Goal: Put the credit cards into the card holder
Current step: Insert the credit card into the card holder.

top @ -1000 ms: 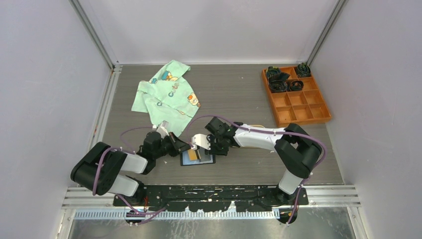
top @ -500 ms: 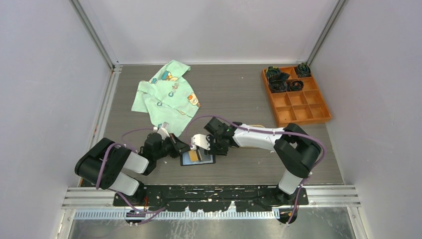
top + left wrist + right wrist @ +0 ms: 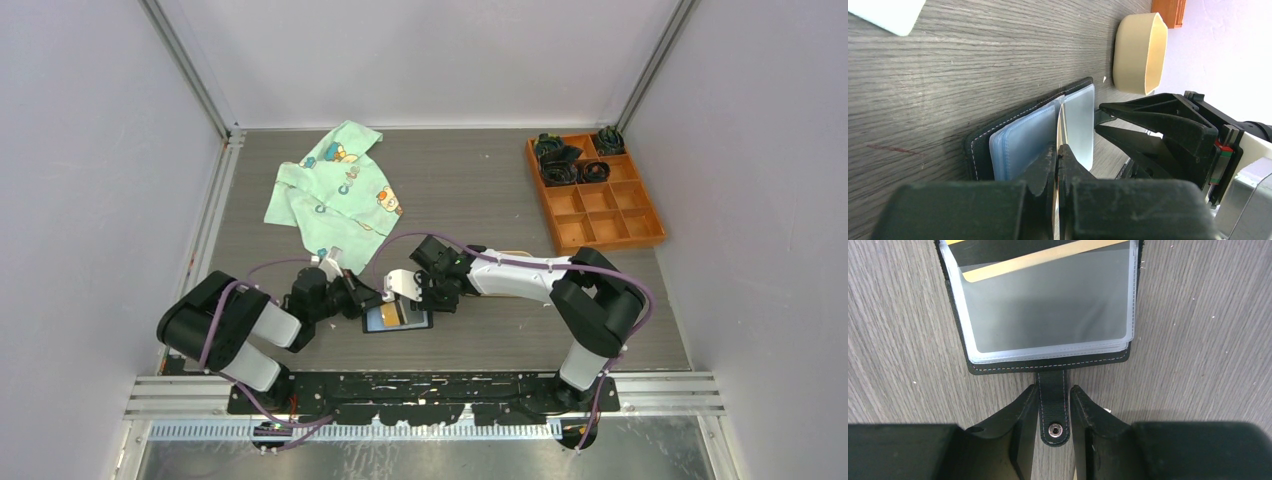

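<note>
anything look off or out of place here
The dark-striped card lies slanted across the open card holder, not square with its clear sleeve. A crumpled green child's shirt also lies on the far left of the table and has nothing to do with cards.

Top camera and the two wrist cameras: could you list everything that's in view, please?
card holder: one, black with clear sleeves, lying open on the table between the arms
credit card: one visible, gold with a dark stripe, partly inside a sleeve
cloth: one, mint green with cartoon prints, far left
orange tray: one, divided into compartments, far right
dark coiled items: several, black, in the tray's far compartments
beige tray: one, beyond the holder, mostly hidden by the right arm from above
table: one, grey wood grain
left end effector: black, shut on the card's edge
right end effector: black, closed on the holder's snap tab
</note>
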`<state>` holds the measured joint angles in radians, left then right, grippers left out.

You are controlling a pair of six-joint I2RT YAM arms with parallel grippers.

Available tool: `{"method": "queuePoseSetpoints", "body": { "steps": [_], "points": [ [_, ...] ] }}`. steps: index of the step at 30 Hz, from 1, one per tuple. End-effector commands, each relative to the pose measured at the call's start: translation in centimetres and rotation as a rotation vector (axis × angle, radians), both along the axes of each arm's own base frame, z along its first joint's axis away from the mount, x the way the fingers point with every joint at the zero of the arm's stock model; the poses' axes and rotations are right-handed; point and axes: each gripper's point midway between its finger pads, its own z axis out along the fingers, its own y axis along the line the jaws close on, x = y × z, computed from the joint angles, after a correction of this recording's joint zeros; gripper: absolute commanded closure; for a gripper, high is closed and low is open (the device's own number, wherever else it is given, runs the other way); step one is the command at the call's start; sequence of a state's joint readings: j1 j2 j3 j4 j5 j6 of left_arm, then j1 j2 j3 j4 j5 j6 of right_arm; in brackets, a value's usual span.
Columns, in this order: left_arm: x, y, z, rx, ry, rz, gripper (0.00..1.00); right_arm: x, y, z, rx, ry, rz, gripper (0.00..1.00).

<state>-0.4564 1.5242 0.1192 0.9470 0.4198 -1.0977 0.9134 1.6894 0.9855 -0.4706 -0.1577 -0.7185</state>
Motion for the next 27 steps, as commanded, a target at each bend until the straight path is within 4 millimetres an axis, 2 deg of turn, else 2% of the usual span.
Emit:
{"method": "queuePoseSetpoints", "body": {
  "steps": [1,19,27],
  "points": [
    [-0.01,-0.62,0.31,-0.014,-0.029,-0.03,1.0,0.26,0.37,-0.25,-0.005,-0.001,-0.01,0.65],
    [-0.18,-0.87,-0.54,-0.034,0.01,-0.029,0.98,0.23,0.59,-0.26,-0.003,-0.002,-0.013,0.64],
    [0.01,-1.15,-0.65,-0.043,0.014,-0.036,0.97,0.19,1.22,0.55,0.03,0.006,-0.034,0.6]
  ]
}}
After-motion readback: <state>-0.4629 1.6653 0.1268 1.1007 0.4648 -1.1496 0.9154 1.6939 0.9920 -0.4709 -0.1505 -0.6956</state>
